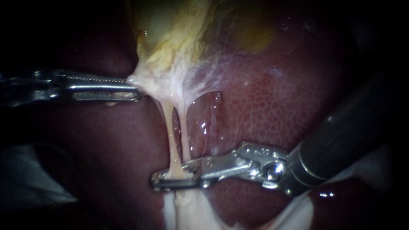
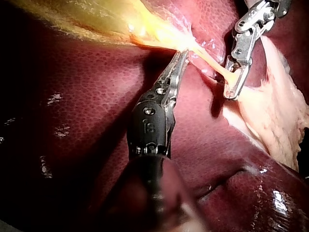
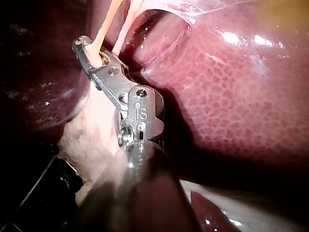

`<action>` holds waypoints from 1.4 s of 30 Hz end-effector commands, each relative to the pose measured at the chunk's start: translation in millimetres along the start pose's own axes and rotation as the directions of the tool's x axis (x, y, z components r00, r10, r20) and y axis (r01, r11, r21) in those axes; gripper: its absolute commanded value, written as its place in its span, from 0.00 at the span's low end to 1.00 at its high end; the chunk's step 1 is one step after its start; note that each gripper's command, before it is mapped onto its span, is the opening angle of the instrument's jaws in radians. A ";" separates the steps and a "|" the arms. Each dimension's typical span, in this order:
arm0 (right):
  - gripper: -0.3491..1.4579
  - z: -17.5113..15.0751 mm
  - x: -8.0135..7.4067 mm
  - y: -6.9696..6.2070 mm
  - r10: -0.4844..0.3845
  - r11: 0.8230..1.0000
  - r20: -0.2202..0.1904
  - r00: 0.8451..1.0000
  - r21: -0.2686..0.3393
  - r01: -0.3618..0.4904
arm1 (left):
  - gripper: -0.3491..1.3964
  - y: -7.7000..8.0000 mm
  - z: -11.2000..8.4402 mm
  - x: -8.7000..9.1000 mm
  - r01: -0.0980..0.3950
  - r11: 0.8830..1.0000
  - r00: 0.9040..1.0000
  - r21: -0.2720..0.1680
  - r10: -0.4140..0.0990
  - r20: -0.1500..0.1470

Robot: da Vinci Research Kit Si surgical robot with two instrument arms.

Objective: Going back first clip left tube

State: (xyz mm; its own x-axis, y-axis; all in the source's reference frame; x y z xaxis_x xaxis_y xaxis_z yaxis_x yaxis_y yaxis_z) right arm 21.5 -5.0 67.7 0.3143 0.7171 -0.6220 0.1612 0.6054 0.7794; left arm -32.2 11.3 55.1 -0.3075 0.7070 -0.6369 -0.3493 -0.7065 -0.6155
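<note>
Tubes, two of them, run side by side from the pale tissue (image 1: 153, 81) under the gallbladder (image 1: 170, 25) down to a fatty mass (image 1: 189, 211). Dark red liver (image 1: 272, 106) lies behind. The left tube (image 1: 168, 123) and right tube (image 1: 184, 127) lie close together, with a thin slit between them.

From the left, lying level: left instrument (image 1: 134, 87). Its hand is clenched on the pale tissue at the top of the tubes, and the tissue is stretched taut toward the shaft. The left wrist view agrees: left instrument (image 2: 183, 54) is pinched on the yellow-white strand where it leaves the gallbladder (image 2: 96, 17).

From the lower right: right instrument (image 1: 170, 172), lying across the foot of both tubes. Its hand is released. A narrow gap shows between its two halves, and the left tube sits in that gap, just above the fatty mass. In the right wrist view the left tube (image 3: 100, 34) passes down through the hand of the right instrument (image 3: 84, 48). The right tube (image 3: 126, 26) is just beside it, against the liver (image 3: 231, 87). In the left wrist view the right instrument (image 2: 232, 92) stands ahead of the left one, well apart from it.
</note>
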 end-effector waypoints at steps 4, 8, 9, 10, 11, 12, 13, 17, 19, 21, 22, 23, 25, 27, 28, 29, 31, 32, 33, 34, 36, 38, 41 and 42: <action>0.40 0.2 0.5 0.7 -0.106 0.992 -0.003 0.994 -0.068 0.106 | 0.00 0.0 0.0 0.0 0.000 1.000 1.000 -0.001 0.000 0.000; 0.46 -0.5 0.9 1.3 -0.172 0.972 0.025 0.985 -0.161 0.174 | 0.00 0.0 -0.1 0.0 0.000 1.000 1.000 -0.001 0.000 0.000; 0.46 -0.8 1.1 1.4 -0.191 0.964 0.026 0.981 -0.182 0.192 | 0.00 0.0 -0.1 0.0 0.000 1.000 1.000 -0.001 0.000 0.000; 0.46 -1.3 1.4 1.4 -0.203 0.960 0.027 0.979 -0.192 0.204 | 0.00 0.0 -0.1 0.0 0.000 1.000 1.000 -0.001 0.000 0.000; 0.46 -2.0 1.9 1.3 -0.217 0.954 0.032 0.976 -0.204 0.219 | 0.00 0.0 -0.1 0.0 0.000 1.000 1.000 -0.001 0.000 0.000; 0.46 -2.7 2.3 1.2 -0.227 0.950 0.039 0.973 -0.212 0.230 | 0.00 0.0 -0.2 0.0 0.000 1.000 1.000 -0.001 0.000 0.000; 0.46 -3.4 2.7 1.0 -0.225 0.948 0.044 0.973 -0.222 0.229 | 0.00 0.0 -0.2 -0.1 0.000 1.000 1.000 -0.001 0.000 0.000; 0.46 -6.6 3.9 -0.3 -0.267 0.932 0.099 0.958 -0.226 0.283 | 0.00 0.0 -0.3 -0.1 0.000 1.000 1.000 -0.002 0.000 0.000; 0.46 -7.9 4.1 -1.0 -0.282 0.929 0.109 0.953 -0.216 0.300 | 0.00 0.0 -0.3 -0.1 0.000 1.000 1.000 -0.002 0.000 0.000; 0.47 -9.5 4.3 -1.9 -0.302 0.923 0.137 0.943 -0.205 0.326 | 0.00 0.0 -0.4 -0.1 0.000 1.000 1.000 -0.002 0.000 0.000; 0.47 -10.2 4.4 -2.2 -0.315 0.919 0.155 0.936 -0.197 0.342 | 0.00 -0.1 -0.4 -0.1 -0.001 1.000 1.000 -0.003 0.001 0.000; 0.47 -10.8 4.5 -2.6 -0.324 0.914 0.166 0.931 -0.199 0.353 | 0.00 -0.1 -0.4 -0.1 0.000 1.000 1.000 -0.003 0.000 0.000; 0.47 -12.4 4.9 -3.2 -0.348 0.901 0.195 0.917 -0.201 0.385 | 0.00 -0.1 -0.4 0.0 0.000 1.000 1.000 -0.003 0.000 0.001; 0.47 -13.9 5.2 -3.8 -0.360 0.894 0.205 0.910 -0.205 0.399 | 0.00 -0.2 -0.4 -0.1 0.000 1.000 1.000 -0.004 0.000 0.001; 0.47 -14.6 5.4 -3.9 -0.364 0.890 0.211 0.907 -0.207 0.406 | 0.00 -0.3 -0.4 -0.1 0.000 1.000 1.000 -0.004 0.000 0.001; 0.47 -15.2 5.5 -4.1 -0.364 0.889 0.212 0.907 -0.212 0.407 | 0.00 -0.3 -0.4 -0.1 -0.001 1.000 1.000 -0.004 0.001 0.001; 0.47 -16.6 5.9 -4.4 -0.373 0.881 0.221 0.901 -0.219 0.418 | 0.00 -0.3 -0.4 -0.1 0.000 1.000 1.000 -0.004 0.000 0.001; 0.47 -17.2 6.0 -4.5 -0.378 0.878 0.227 0.898 -0.220 0.426 | 0.00 -0.3 -0.4 -0.1 -0.001 1.000 1.000 -0.004 0.001 0.001; 0.47 -17.9 6.1 -4.6 -0.378 0.876 0.228 0.897 -0.225 0.426 | 0.00 -0.3 -0.4 -0.1 0.000 1.000 1.000 -0.004 0.001 0.001; 0.47 -18.4 6.2 -4.7 -0.379 0.874 0.230 0.896 -0.229 0.428 | 0.00 -0.3 -0.4 -0.1 0.000 1.000 1.000 -0.004 0.000 0.001; 0.47 -19.2 6.2 -4.8 -0.377 0.872 0.233 0.896 -0.236 0.428 | 0.00 -0.3 -0.4 -0.1 0.000 1.000 1.000 -0.004 0.000 0.001; 0.47 -19.6 6.2 -4.9 -0.377 0.870 0.238 0.895 -0.240 0.431 | 0.00 -0.3 -0.4 -0.1 0.000 1.000 1.000 -0.004 0.000 0.001; 0.47 -19.7 6.0 -4.9 -0.382 0.868 0.243 0.892 -0.238 0.437 | 0.00 -0.4 -0.3 -0.1 -0.001 1.000 1.000 -0.003 0.001 0.000; 0.47 -19.7 6.0 -4.9 -0.382 0.868 0.245 0.891 -0.237 0.437 | 0.00 -0.4 -0.1 -0.1 -0.001 1.000 1.000 -0.003 0.001 0.000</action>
State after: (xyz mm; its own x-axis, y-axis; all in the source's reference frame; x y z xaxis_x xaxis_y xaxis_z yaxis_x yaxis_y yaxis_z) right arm 4.2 3.1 58.6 0.4488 0.3191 -0.8347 0.0570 0.9220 0.3831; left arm -32.0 11.5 55.4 -0.3079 0.7062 -0.6375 -0.3451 -0.7073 -0.6169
